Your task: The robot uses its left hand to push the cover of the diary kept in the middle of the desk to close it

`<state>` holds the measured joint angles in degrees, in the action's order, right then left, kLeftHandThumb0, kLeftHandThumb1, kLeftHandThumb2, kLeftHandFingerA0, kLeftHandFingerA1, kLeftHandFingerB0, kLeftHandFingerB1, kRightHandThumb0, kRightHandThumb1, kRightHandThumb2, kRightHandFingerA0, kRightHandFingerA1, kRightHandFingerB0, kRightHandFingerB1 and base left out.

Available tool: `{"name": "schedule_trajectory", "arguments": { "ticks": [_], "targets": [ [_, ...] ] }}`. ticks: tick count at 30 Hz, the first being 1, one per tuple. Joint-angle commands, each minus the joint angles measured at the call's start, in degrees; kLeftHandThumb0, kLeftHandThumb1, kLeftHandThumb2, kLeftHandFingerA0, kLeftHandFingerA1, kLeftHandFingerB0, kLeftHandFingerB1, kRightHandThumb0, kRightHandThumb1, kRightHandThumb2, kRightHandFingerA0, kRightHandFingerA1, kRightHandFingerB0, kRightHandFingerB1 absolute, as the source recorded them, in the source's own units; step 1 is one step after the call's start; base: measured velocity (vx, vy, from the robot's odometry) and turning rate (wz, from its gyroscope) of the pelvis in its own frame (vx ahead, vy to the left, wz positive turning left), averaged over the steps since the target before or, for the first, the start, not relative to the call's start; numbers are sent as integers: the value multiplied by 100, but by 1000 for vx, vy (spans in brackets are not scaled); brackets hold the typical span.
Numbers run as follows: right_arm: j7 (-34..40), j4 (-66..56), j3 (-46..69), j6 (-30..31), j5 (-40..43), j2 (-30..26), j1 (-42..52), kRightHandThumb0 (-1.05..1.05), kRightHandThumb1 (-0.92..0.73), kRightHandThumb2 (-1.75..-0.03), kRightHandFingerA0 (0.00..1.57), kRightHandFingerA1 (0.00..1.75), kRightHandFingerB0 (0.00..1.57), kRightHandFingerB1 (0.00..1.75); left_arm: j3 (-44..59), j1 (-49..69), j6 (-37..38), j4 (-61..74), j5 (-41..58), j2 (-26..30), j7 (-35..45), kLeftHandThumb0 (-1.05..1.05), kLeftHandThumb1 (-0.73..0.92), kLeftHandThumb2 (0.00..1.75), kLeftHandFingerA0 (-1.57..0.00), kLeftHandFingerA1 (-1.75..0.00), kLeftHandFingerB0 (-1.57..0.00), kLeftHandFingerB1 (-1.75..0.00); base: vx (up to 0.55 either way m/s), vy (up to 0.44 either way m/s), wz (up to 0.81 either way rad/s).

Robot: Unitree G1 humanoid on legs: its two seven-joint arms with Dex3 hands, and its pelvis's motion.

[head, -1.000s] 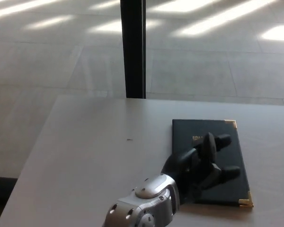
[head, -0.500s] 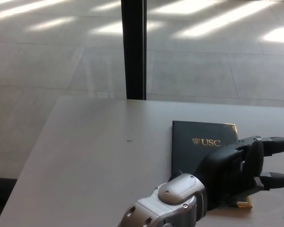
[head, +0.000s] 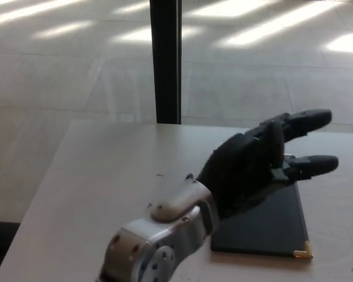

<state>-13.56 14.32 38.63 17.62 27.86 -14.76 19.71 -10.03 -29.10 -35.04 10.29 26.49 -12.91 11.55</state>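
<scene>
At the far left lies bare pale surface (head: 100, 176) with a tiny dark speck, and behind its far edge a black vertical post (head: 165, 59) rises from the sunlit tiled floor (head: 59, 64). From the lower left the silver forearm (head: 159, 235) slants up to the right, ending in the left robot hand (head: 253, 161), raised over the diary with its fingers (head: 306, 119) spread apart and stretched rightward, holding nothing. The dark diary (head: 270, 226) lies closed and flat right of centre, its long axis running from the near edge away toward the post side, a gold corner showing at its near right. The right robot hand does not show.
</scene>
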Motion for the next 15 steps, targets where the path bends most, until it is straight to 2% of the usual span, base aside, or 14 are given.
{"name": "schedule_trajectory", "arguments": {
  "ticks": [1, 2, 3, 4, 5, 6, 8, 9, 10, 11, 12, 15],
  "targets": [
    [38, 1, 47, 63, 52, -98, -19, -75, -91, -67, 52, 67, 45, 44, 1365, 400, -361, 421, 799, 761, 168, -105, 80, 125, -22, -54, -10, -42, -86, 1, 2],
    [36, -15, 48, 71, 58, -97, -17, -72, -74, -112, 51, 72, 39, 57, 1475, 435, -353, 421, 841, 822, 181, -105, 92, 91, -28, -49, -21, -35, -87, 1, 1],
    [13, -57, 56, 76, 80, -93, -1, -71, -73, -111, 50, 72, 38, 57, 1837, 553, -424, 468, 963, 975, 75, -105, 77, 124, -26, -54, -17, -44, -88, 1, 4],
    [5, -62, 58, 74, 86, -94, -2, -71, -73, -111, 50, 72, 38, 57, 1932, 572, -476, 491, 999, 1006, 21, -105, 77, 124, -26, -54, -17, -44, -89, 1, 0],
    [4, -52, 55, 71, 79, -101, -10, -74, -92, -67, 49, 68, 43, 45, 2166, 627, -517, 453, 1095, 1113, 21, -105, 92, 87, -28, -51, -15, -35, -90, 0, 2],
    [11, -52, 55, 77, 74, -105, -10, -79, -74, -90, 47, 70, 40, 52, 2586, 767, -533, 379, 1228, 1317, -8, -105, 92, 92, -25, -51, -16, -37, -91, 0, 3],
    [54, -106, 37, 84, 38, -98, 6, -80, -74, -90, 48, 69, 40, 52, 3005, 896, -559, 280, 1367, 1457, -80, -105, 92, 92, -24, -49, -16, -36, 0, 0, 0],
    [63, -127, 30, 100, 41, -103, -14, -73, -92, -69, 48, 67, 42, 45, 3472, 1003, -390, 18, 1443, 1620, -104, -105, 92, 90, -25, -47, -14, -35, 0, 0, 0],
    [67, -135, 17, 80, 29, -101, -41, -73, -92, -70, 48, 67, 43, 47, 3762, 1069, -293, -161, 1519, 1746, -33, -105, 92, 90, -24, -48, -12, -35, 0, 0, 0],
    [57, -122, 25, 98, 43, -109, -48, -79, -75, -90, 46, 68, 39, 52, 4048, 1222, -132, -300, 1386, 1921, -92, -105, 92, 81, -26, -48, -17, -34, 0, 0, 0],
    [59, -123, 30, 106, 47, -121, -65, -79, -75, -90, 46, 68, 39, 52, 4090, 1220, -118, -323, 1370, 1936, -95, -105, 92, 81, -26, -48, -17, -34, 0, 0, 0],
    [81, -73, 22, 81, 2, -145, -111, -80, -76, -92, 46, 67, 40, 52, 4657, 1295, -357, -392, 1673, 1960, -464, -105, 88, 79, -39, -53, -31, -39, 0, 0, 0]
  ]
}}
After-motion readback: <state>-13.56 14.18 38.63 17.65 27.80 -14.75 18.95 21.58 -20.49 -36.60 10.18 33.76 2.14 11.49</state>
